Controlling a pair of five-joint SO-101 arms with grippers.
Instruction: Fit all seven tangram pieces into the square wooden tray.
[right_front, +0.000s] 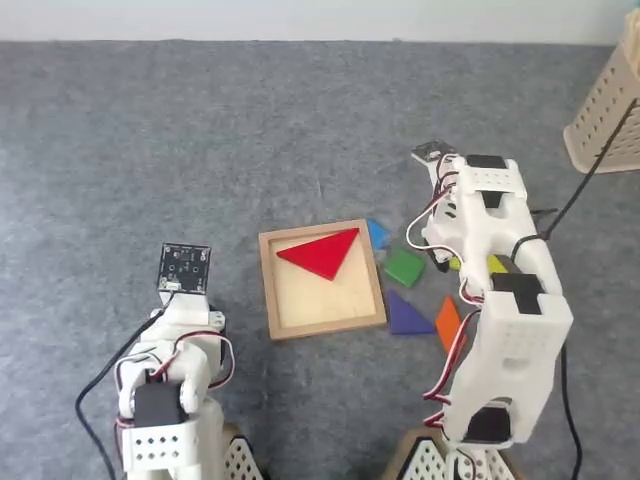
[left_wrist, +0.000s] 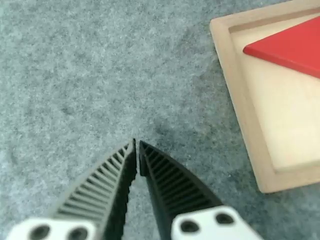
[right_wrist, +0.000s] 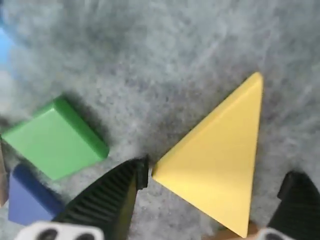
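Observation:
The square wooden tray (right_front: 273, 290) lies mid-table with a red triangle (right_front: 322, 253) inside it; its corner (left_wrist: 235, 95) and the red triangle (left_wrist: 292, 46) appear in the left wrist view. To the tray's right lie a light blue piece (right_front: 377, 233), a green square (right_front: 404, 267), a purple triangle (right_front: 407, 315), an orange piece (right_front: 448, 322) and a yellow triangle (right_front: 496, 265) partly under an arm. My right gripper (right_wrist: 215, 182) is open, straddling the yellow triangle (right_wrist: 220, 160), with the green square (right_wrist: 52, 140) and the purple piece (right_wrist: 25, 200) nearby. My left gripper (left_wrist: 137, 145) is shut over bare carpet left of the tray.
Grey carpet (right_front: 150, 150) covers the table. A perforated beige basket (right_front: 608, 110) stands at the far right, with a black cable running from it toward the right arm. Open carpet lies behind and left of the tray.

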